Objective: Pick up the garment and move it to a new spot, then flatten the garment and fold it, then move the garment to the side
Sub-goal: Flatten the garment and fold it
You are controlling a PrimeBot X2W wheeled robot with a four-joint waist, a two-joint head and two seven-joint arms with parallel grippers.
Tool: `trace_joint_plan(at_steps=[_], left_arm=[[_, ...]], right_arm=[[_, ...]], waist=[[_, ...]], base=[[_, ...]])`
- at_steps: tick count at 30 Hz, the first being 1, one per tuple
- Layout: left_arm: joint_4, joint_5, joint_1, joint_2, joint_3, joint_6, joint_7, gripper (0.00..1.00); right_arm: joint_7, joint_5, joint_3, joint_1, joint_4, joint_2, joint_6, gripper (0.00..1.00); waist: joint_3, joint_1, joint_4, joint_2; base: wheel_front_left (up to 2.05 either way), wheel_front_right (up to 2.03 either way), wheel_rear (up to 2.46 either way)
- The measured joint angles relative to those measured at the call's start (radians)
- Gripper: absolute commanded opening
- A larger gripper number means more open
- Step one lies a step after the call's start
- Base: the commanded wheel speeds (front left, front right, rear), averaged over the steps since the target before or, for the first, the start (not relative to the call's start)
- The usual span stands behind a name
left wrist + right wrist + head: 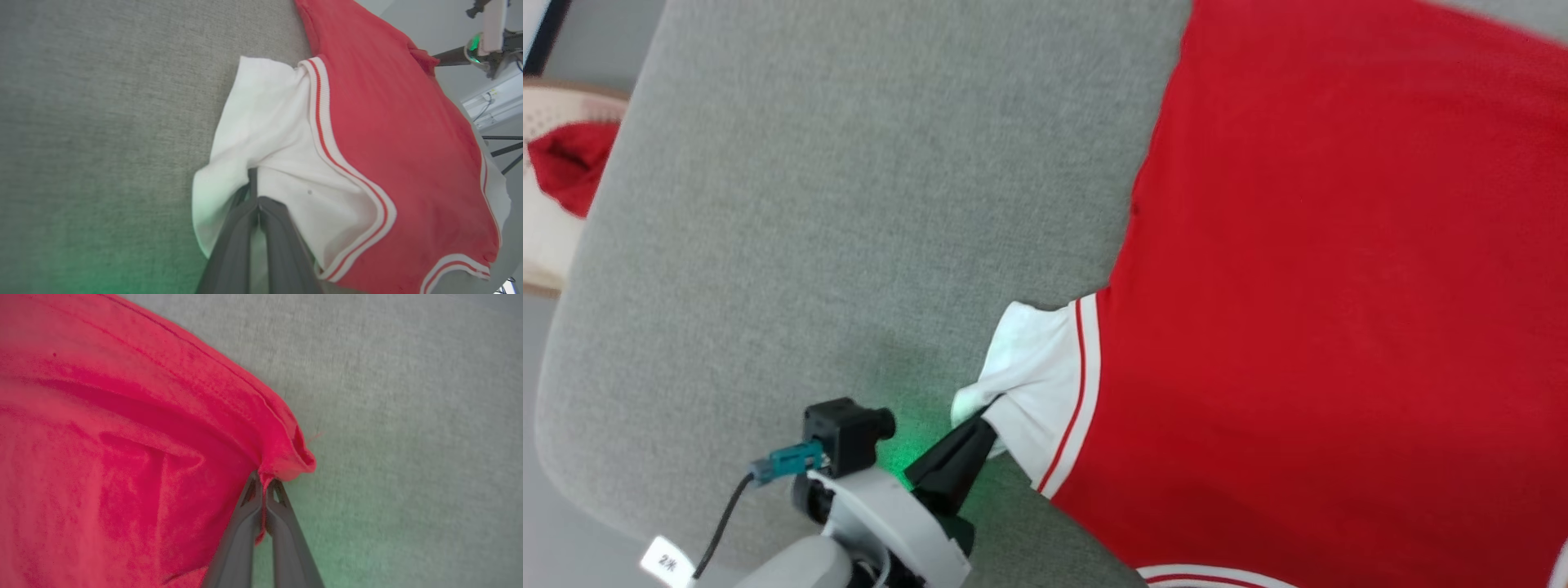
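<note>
- Where the head view is nearest, the left end effector is clamped, fingers together, on the white end panel of the garment; panel bunched at the pinch, green glow on the surface beside it.
- garment lies spread on the grey bench, red body toward the robot's right, thin red stripe where white meets red.
- right end effector: fingers pressed together on a folded red edge of the garment, grey bench behind it.
- Far left, beyond the bench edge: pale basket with a red cloth in it.
</note>
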Motion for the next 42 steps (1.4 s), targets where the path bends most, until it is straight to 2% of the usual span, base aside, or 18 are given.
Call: trace_joint_plan(at_steps=[4, 8, 12, 16, 20, 24, 30, 32, 33, 36, 42], left_arm=[[0.021, 0.000, 0.020, 0.023, 0.007, 0.013, -0.004, 0.00], [0.021, -0.002, 0.032, 0.037, 0.010, 0.019, -0.002, 0.00], [0.016, -0.007, 0.040, 0.054, 0.013, 0.030, 0.003, 0.00], [0.007, -0.009, 0.057, 0.068, 0.015, 0.042, 0.006, 0.00], [-0.007, -0.013, 0.071, 0.083, 0.018, 0.052, 0.007, 0.00], [-0.016, -0.013, 0.072, 0.088, 0.017, 0.058, 0.012, 0.00], [-0.026, -0.012, 0.079, 0.097, 0.013, 0.066, 0.017, 0.00], [-0.030, -0.012, 0.081, 0.099, 0.010, 0.070, 0.021, 0.00], [-0.030, -0.011, 0.081, 0.099, 0.008, 0.070, 0.021, 0.00], [-0.032, -0.007, 0.081, 0.093, -0.001, 0.070, 0.026, 0.00], [-0.035, 0.002, 0.079, 0.077, -0.012, 0.070, 0.024, 0.00]], right_arm=[[0.008, 0.104, 0.040, 0.163, -0.131, -0.065, 0.000, 0.00], [0.001, 0.179, 0.031, 0.360, -0.283, -0.128, 0.000, 0.00], [-0.004, 0.226, -0.016, 0.575, -0.432, -0.140, 0.000, 0.00], [0.012, 0.233, -0.073, 0.769, -0.567, -0.118, 0.000, 0.00], [0.033, 0.210, -0.108, 0.918, -0.673, -0.056, 0.000, 0.00], [0.064, 0.185, -0.123, 1.027, -0.759, 0.007, 0.000, 0.00], [0.105, 0.170, -0.125, 1.120, -0.844, 0.063, 0.000, 0.00], [0.108, 0.158, -0.128, 1.125, -0.874, 0.067, 0.000, 0.47], [0.101, 0.156, -0.136, 1.122, -0.887, 0.067, 0.000, 1.00], [0.103, 0.154, -0.167, 1.094, -0.936, 0.050, 0.000, 1.00], [0.158, 0.153, -0.241, 0.943, -1.018, -0.031, 0.000, 1.00]], waist=[[-0.054, 0.0000, -0.027, 0.0000], [-0.100, 0.0000, -0.061, 0.0000], [-0.134, 0.0000, -0.103, 0.0000], [-0.160, 0.0001, -0.145, 0.0000], [-0.181, 0.0000, -0.187, 0.0000], [-0.194, 0.0001, -0.219, 0.0000], [-0.209, 0.0001, -0.240, 0.0000], [-0.214, 0.0000, -0.241, 0.0000], [-0.217, 0.0001, -0.240, 0.0000], [-0.224, 0.0000, -0.232, 0.0000], [-0.228, 0.0000, -0.197, 0.0000]], base=[[0.00, 0.00, 0.00], [0.00, 0.00, 0.00], [0.00, 0.00, 0.00], [0.00, 0.00, 0.00], [0.00, 0.00, 0.00], [0.00, 0.00, 0.00], [0.00, 0.00, 0.00], [0.00, 0.00, 0.00], [0.00, 0.00, 0.00], [0.00, 0.00, 0.00], [0.00, 0.00, 0.00]])
